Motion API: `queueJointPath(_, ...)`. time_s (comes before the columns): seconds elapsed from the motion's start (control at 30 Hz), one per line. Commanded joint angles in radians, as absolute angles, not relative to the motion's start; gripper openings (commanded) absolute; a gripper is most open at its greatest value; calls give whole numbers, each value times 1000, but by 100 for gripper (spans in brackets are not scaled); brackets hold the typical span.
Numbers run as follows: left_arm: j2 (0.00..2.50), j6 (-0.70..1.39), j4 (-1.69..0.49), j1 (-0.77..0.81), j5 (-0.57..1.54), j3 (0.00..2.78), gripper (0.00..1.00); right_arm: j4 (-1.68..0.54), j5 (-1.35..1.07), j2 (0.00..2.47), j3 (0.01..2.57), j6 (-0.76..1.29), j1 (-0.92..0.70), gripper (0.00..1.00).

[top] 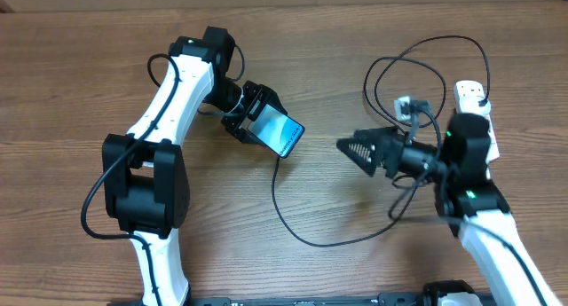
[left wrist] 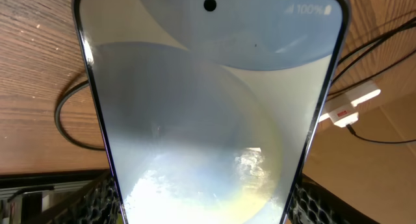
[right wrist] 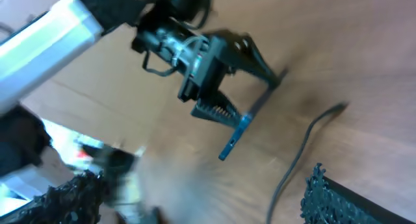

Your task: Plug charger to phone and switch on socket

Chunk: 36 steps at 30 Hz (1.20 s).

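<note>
My left gripper (top: 264,124) is shut on the phone (top: 280,133), holding it tilted above the table with its lit screen up. In the left wrist view the phone (left wrist: 208,107) fills the frame, its lower edges between the meshed fingers (left wrist: 97,201). The charger, a thin black cable (top: 293,235), ends on the wood just below the phone's lower corner. It looks apart from the phone (right wrist: 235,134) in the right wrist view. My right gripper (top: 353,149) is open and empty, pointing left toward the phone. The white socket (top: 469,95) lies mostly under my right arm.
The charger cable (top: 426,53) loops widely at the back right near a small grey-white plug block (top: 406,104). More of the cable (right wrist: 296,159) runs from below the phone round to my right arm. The wooden table (top: 71,75) ends at the far edge.
</note>
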<state>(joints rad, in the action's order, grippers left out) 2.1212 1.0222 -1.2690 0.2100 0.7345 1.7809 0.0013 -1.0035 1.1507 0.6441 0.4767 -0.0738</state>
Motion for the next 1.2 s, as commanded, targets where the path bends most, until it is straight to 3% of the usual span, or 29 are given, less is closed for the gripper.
queueJointPath(0.0, 2116, 1057, -1270, 218, 742, 1810, 57, 65, -1100, 1272, 664, 728, -79, 100)
queueJointPath(0.13, 2116, 1079, -1270, 218, 716, 1810, 58, 156, -1069, 1381, 664, 733, -120, 86)
queueJointPath(0.6, 2116, 1082, -1270, 235, 681, 1810, 57, 171, -416, 1407, 669, 872, -459, 69)
queueJointPath(0.87, 2116, 1105, -1270, 288, 661, 1810, 57, 151, -292, 1407, 672, 872, -505, 66)
queueJointPath(1.17, 2116, 1180, -1265, 362, 614, 1810, 59, 118, -226, 1407, 672, 894, -510, 48)
